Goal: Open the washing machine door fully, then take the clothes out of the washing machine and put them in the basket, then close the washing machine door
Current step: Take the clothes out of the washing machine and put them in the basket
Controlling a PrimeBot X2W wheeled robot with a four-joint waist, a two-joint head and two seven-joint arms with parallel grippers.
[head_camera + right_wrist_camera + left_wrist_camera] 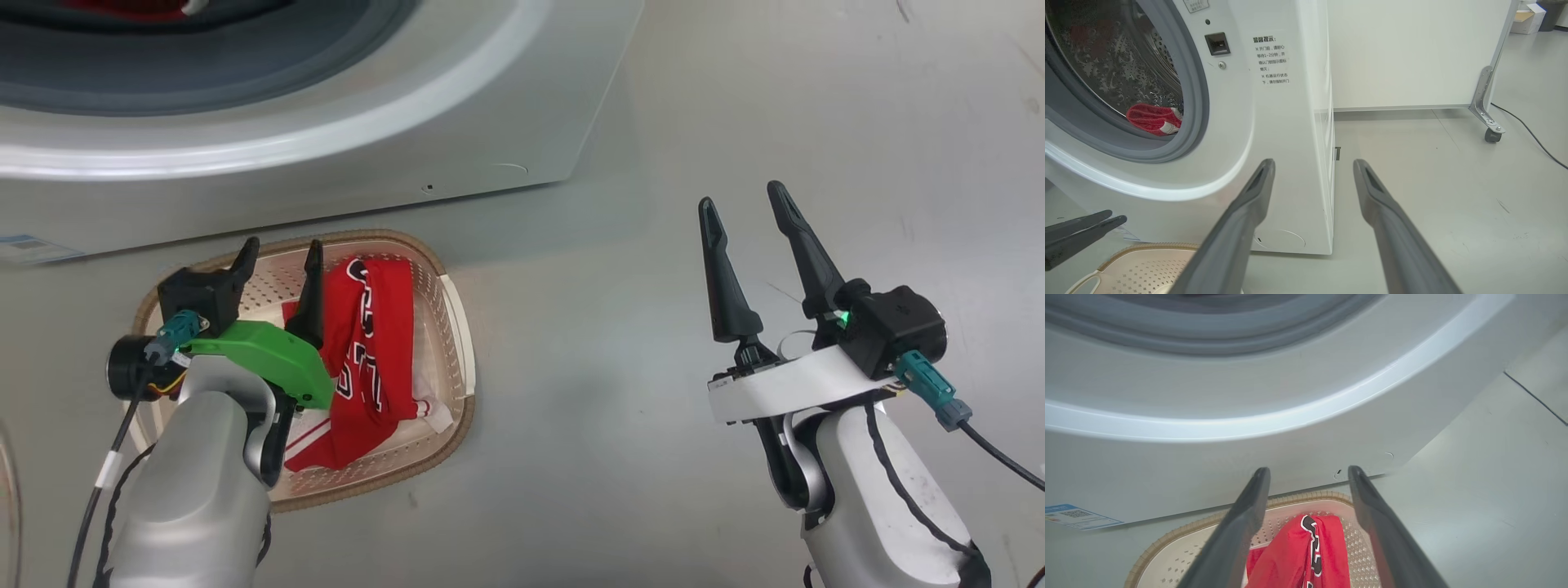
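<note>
**A:** What could go wrong from here?

**B:** At the left, the left gripper (pixel 282 245) is held over the basket (pixel 392 238), fingers spread wide, nothing clamped between them. A red garment (pixel 380 343) lies in the basket toward its right rim, and both fingers are seen well above the cloth. If the arm were lowered carelessly, a fold could be snagged and dragged over the rim onto the floor (pixel 612 408).

**A:** And further right?

**B:** The right gripper (pixel 741 196) is poised over bare floor, well apart from the basket, equally wide open and empty.

**A:** What is given by one view and not another?

**B:** In the right wrist view a second red garment (pixel 1152 119) is seen low in the drum (pixel 1126 61) of the washing machine (pixel 1274 122), beside the gasket (pixel 1196 102). In the head view barely a red sliver is caught. Unloading is judged unfinished, so the washing machine door could be shut too early.
</note>
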